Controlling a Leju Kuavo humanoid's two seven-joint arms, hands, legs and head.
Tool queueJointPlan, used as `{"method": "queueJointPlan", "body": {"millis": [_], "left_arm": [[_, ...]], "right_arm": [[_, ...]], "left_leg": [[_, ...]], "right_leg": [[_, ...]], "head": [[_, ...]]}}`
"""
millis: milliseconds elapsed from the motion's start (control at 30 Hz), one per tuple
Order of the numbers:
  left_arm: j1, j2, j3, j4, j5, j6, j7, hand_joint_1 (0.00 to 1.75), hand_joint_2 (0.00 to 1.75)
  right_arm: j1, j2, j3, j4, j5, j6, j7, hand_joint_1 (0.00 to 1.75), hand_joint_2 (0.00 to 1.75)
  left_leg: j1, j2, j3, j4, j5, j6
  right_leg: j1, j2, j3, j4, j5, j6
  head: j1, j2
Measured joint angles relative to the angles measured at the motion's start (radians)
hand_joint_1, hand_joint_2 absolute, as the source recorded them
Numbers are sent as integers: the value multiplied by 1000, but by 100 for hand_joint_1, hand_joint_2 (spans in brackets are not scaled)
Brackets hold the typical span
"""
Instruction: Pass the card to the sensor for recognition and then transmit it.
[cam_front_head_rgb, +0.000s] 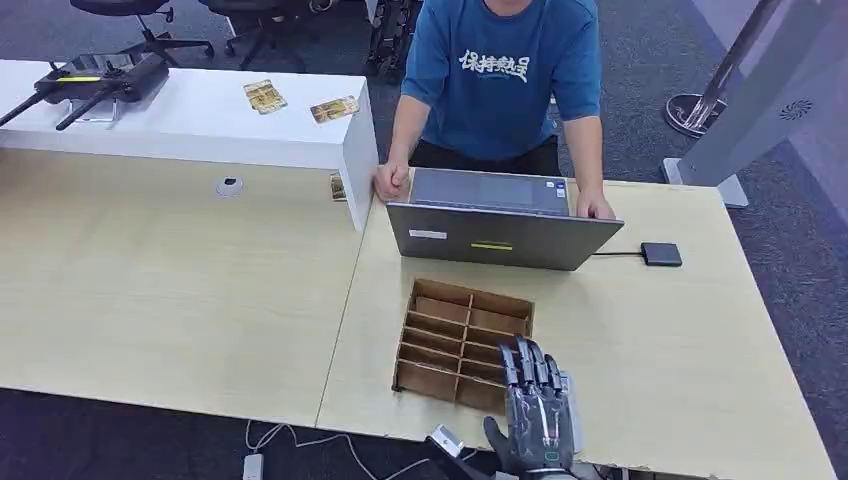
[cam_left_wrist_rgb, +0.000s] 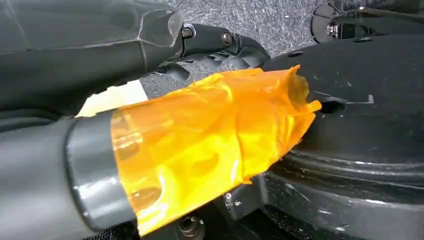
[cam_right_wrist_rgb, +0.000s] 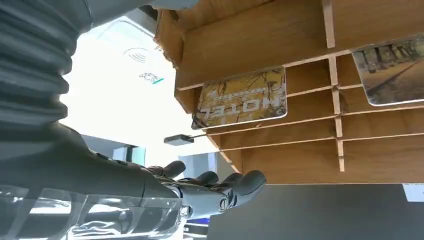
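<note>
A wooden slotted rack (cam_front_head_rgb: 462, 340) lies on the table in front of the laptop. In the right wrist view a yellow-brown "HOTEL" card (cam_right_wrist_rgb: 243, 98) stands in one slot of the rack (cam_right_wrist_rgb: 300, 145), and a second picture card (cam_right_wrist_rgb: 392, 70) stands in another. My right hand (cam_front_head_rgb: 535, 410) hovers at the rack's near right corner, fingers (cam_right_wrist_rgb: 220, 190) stretched out and apart, holding nothing. The sensor, a small black box (cam_front_head_rgb: 661, 254), sits right of the laptop on a cable, and shows too as the sensor (cam_right_wrist_rgb: 178, 140). My left hand (cam_left_wrist_rgb: 200, 145) hangs low with orange tape around its thumb, nothing in it.
A person in a blue shirt (cam_front_head_rgb: 500, 70) leans on the open laptop (cam_front_head_rgb: 500, 235) at the table's far side. A white counter (cam_front_head_rgb: 200, 120) at the back left carries two loose cards (cam_front_head_rgb: 264, 96) and a black device (cam_front_head_rgb: 95, 80). A grey stand (cam_front_head_rgb: 760, 100) rises at the right.
</note>
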Motion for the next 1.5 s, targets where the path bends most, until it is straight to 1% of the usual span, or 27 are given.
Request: {"method": "queueJointPlan", "body": {"millis": [133, 167, 233, 267, 333, 367, 400, 433, 467, 500, 533, 667, 800, 833, 867, 900, 1000, 1033, 1100, 1133, 1200, 1300, 1333, 1367, 1400, 1433, 1500], "left_arm": [[0, 0, -1, 0, 2, 0, 0, 0, 0], [0, 0, -1, 0, 2, 0, 0, 0, 0], [0, 0, -2, 0, 5, 0, 0, 0, 0], [0, 0, -2, 0, 6, 0, 0, 0, 0], [0, 0, -5, 0, 8, 0, 0, 0, 0], [0, 0, -7, 0, 8, 0, 0, 0, 0], [0, 0, -8, 0, 9, 0, 0, 0, 0], [0, 0, -8, 0, 9, 0, 0, 0, 0], [0, 0, -8, 0, 9, 0, 0, 0, 0], [0, 0, -8, 0, 10, 0, 0, 0, 0], [0, 0, -8, 0, 10, 0, 0, 0, 0], [0, 0, -9, 0, 12, 0, 0, 0, 0], [0, 0, -9, 0, 12, 0, 0, 0, 0], [0, 0, -9, 0, 12, 0, 0, 0, 0], [0, 0, -9, 0, 12, 0, 0, 0, 0], [0, 0, -9, 0, 12, 0, 0, 0, 0], [0, 0, -9, 0, 15, -1, 0, 0, 0], [0, 0, -9, 0, 15, -1, 0, 0, 0], [0, 0, -10, 0, 15, -1, 0, 0, 0], [0, 0, -10, 0, 15, -1, 0, 0, 0], [0, 0, -10, 0, 15, -1, 0, 0, 0], [0, 0, -11, 0, 15, -1, 0, 0, 0], [0, 0, -11, 0, 16, -1, 0, 0, 0], [0, 0, -11, 0, 16, -1, 0, 0, 0], [0, 0, -11, 0, 17, -1, 0, 0, 0], [0, 0, -12, 0, 18, -1, 0, 0, 0], [0, 0, -13, 0, 18, -1, 0, 0, 0]], "right_arm": [[0, 0, 0, 0, -2, 0, -6, 0, 175], [0, 0, 0, 0, -5, 0, -7, 5, 175], [0, 0, 0, 0, -9, 2, -11, 23, 175], [0, 0, 0, 0, -10, 2, -13, 37, 175], [0, 0, 0, 0, -15, 3, -15, 73, 175], [0, 0, 0, 0, -17, 4, -16, 86, 175], [0, 0, 0, 0, -18, 4, -16, 110, 175], [0, 0, 0, 0, -20, 5, -16, 126, 175], [0, 0, 0, 0, -21, 5, -16, 124, 175], [0, 0, 0, 0, -22, 5, -17, 131, 175], [0, 0, 0, 0, -23, 5, -17, 133, 175], [0, 0, 0, 0, -27, 5, -18, 133, 175], [-2, 0, 0, 0, -27, 5, -18, 122, 175], [-2, 0, 0, 0, -27, 5, -18, 124, 175], [-2, 0, 0, 0, -27, 5, -18, 122, 175], [-2, 0, 0, 0, -27, 5, -18, 126, 175], [-3, 0, 0, 0, -31, 5, -18, 126, 175], [-4, 0, 0, 0, -31, 5, -18, 122, 175], [-5, 0, 0, 0, -32, 5, -19, 124, 175], [-5, 0, 0, 0, -32, 5, -21, 129, 175], [-5, 0, 0, 0, -34, 5, -21, 131, 175], [-6, 0, 0, 0, -37, 3, -24, 140, 175], [-6, 0, 0, 0, -40, 1, -26, 145, 175], [-6, 0, 0, 0, -41, -3, -28, 155, 175], [-6, 0, 0, 0, -42, -5, -29, 155, 175], [-6, 0, 0, 0, -42, -8, -32, 164, 175], [-5, 0, 0, 0, -42, -15, -35, 171, 175]], "left_leg": [[0, 0, 0, 0, 0, 0], [0, 0, 0, 0, 0, 0], [0, 0, 0, 0, 0, 0], [0, 0, 0, 0, 0, 0], [0, 0, 0, 0, 0, 0], [0, 0, 0, 0, 0, 0], [0, 0, 0, 0, 0, 0], [0, 0, 0, 0, 0, 0], [0, 0, 0, 0, 0, 0], [0, 0, 0, 0, 0, 0], [0, 0, 0, 0, 0, 0], [0, 0, 0, 0, 0, 0], [0, 0, 0, 0, 0, 0], [0, 0, 0, 0, 0, 0], [0, 0, 0, 0, 0, 0], [0, 0, 0, 0, 0, 0], [0, 0, 0, 0, 0, 0], [0, 0, 0, 0, 0, 0], [0, 0, 0, 0, 0, 0], [0, 0, 0, 0, 0, 0], [0, 0, 0, 0, 0, 0], [0, 0, 0, 0, 0, 0], [0, 0, 0, 0, 0, 0], [0, 0, 0, 0, 0, 0], [0, 0, 0, 0, 0, 0], [0, 0, 0, 0, 0, 0], [0, 0, 0, 0, 0, 0]], "right_leg": [[0, 0, 0, 0, 0, 0], [0, 0, 0, 0, 0, 0], [0, 0, 0, 0, 0, 0], [0, 0, 0, 0, 0, 0], [0, 0, 0, 0, 0, 0], [0, 0, 0, 0, 0, 0], [0, 0, 0, 0, 0, 0], [0, 0, 0, 0, 0, 0], [0, 0, 0, 0, 0, 0], [0, 0, 0, 0, 0, 0], [0, 0, 0, 0, 0, 0], [0, 0, 0, 0, 0, 0], [0, 0, 0, 0, 0, 0], [0, 0, 0, 0, 0, 0], [0, 0, 0, 0, 0, 0], [0, 0, 0, 0, 0, 0], [0, 0, 0, 0, 0, 0], [0, 0, 0, 0, 0, 0], [0, 0, 0, 0, 0, 0], [0, 0, 0, 0, 0, 0], [0, 0, 0, 0, 0, 0], [0, 0, 0, 0, 0, 0], [0, 0, 0, 0, 0, 0], [0, 0, 0, 0, 0, 0], [0, 0, 0, 0, 0, 0], [0, 0, 0, 0, 0, 0], [0, 0, 0, 0, 0, 0]], "head": [[0, 0], [0, 0], [0, 0], [0, 0], [0, 0], [0, 0], [0, 0], [0, 0], [0, 0], [0, 0], [0, 0], [0, 0], [0, 0], [0, 0], [0, 0], [0, 0], [0, 0], [0, 0], [0, 0], [0, 0], [0, 0], [0, 0], [0, 0], [0, 0], [0, 0], [0, 0], [0, 0]]}}
